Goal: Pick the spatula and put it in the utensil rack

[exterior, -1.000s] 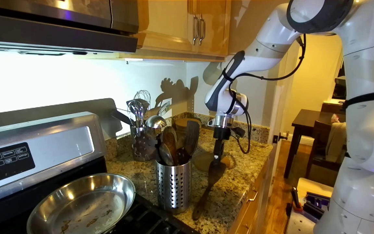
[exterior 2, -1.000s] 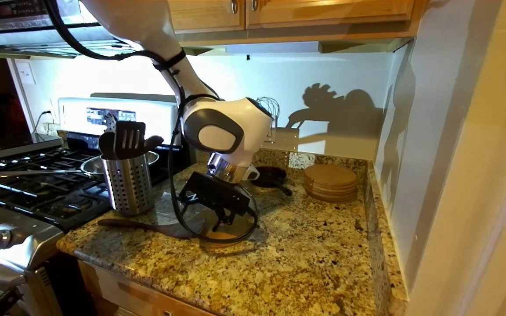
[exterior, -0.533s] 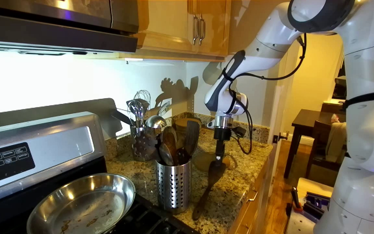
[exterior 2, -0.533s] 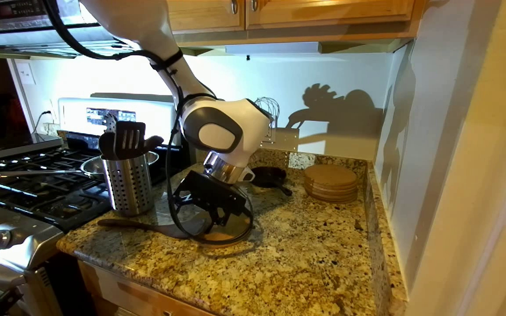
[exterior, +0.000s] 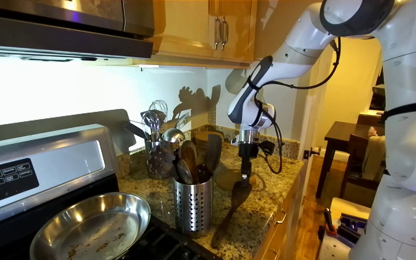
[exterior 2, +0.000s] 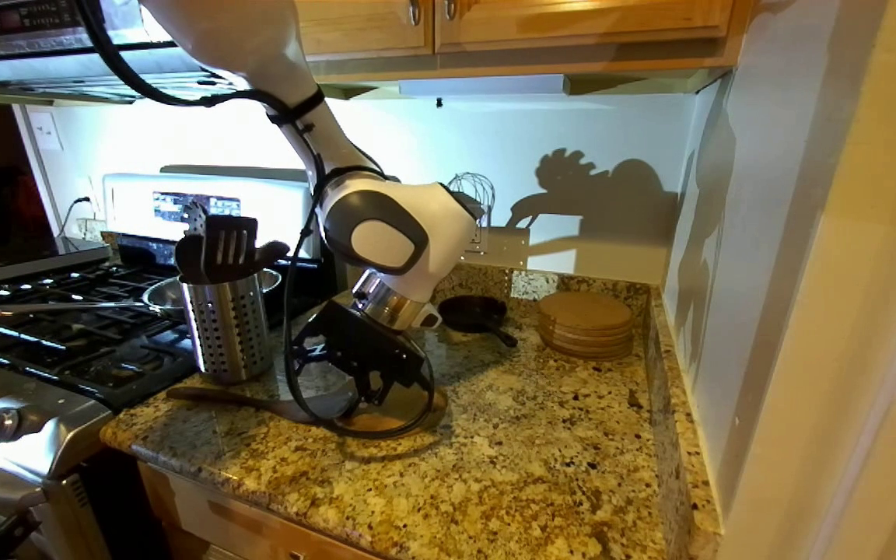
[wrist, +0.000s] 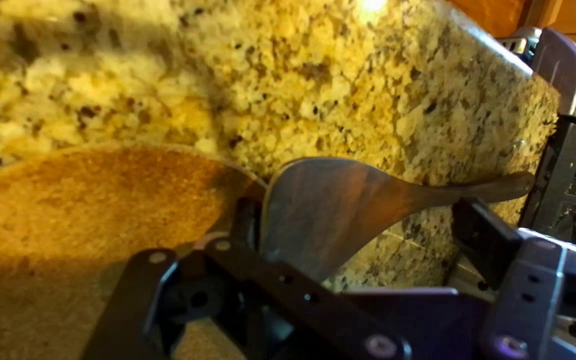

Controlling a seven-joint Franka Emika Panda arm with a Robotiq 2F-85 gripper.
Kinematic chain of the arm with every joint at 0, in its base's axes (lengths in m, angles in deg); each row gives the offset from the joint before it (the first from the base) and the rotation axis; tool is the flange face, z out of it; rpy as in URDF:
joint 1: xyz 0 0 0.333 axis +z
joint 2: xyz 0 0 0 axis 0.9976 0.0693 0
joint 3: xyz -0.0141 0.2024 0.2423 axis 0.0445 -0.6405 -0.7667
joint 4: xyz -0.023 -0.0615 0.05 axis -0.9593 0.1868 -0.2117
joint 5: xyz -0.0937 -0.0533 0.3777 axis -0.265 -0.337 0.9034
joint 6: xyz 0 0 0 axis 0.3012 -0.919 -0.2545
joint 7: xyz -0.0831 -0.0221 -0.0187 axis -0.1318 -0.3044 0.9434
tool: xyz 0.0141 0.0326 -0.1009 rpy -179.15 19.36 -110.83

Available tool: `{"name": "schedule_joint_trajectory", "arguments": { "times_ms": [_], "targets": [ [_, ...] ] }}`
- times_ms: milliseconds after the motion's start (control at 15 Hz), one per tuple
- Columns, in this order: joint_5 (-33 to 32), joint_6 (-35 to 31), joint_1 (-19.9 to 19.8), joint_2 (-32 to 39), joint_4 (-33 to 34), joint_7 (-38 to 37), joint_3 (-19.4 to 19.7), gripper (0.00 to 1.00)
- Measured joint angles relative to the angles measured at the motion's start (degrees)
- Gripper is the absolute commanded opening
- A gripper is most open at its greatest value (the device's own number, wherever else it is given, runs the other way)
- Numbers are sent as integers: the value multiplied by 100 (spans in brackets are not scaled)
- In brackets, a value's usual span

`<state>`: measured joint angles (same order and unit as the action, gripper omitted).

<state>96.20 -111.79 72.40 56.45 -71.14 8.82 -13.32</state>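
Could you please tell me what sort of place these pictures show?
It is a kitchen, probably in a home. The signs are the stove with a frying pan on it, the wooden cabinets above the countertop, and the utensil rack holding cooking utensils.

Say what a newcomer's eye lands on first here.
Probably the white robot arm: it looms large in both exterior views, its open gripper low over the granite counter at the head of the wooden spatula. Next, the shiny frying pan on the stove, lower left in an exterior view. Then the perforated utensil rack beside the stove, crammed with utensils.
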Motion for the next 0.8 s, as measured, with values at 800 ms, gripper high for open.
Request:
{"name": "schedule_joint_trajectory", "arguments": {
  "times_ms": [800],
  "targets": [
    [270,79,11,11,0,-80,-190,100]
  ]
}}
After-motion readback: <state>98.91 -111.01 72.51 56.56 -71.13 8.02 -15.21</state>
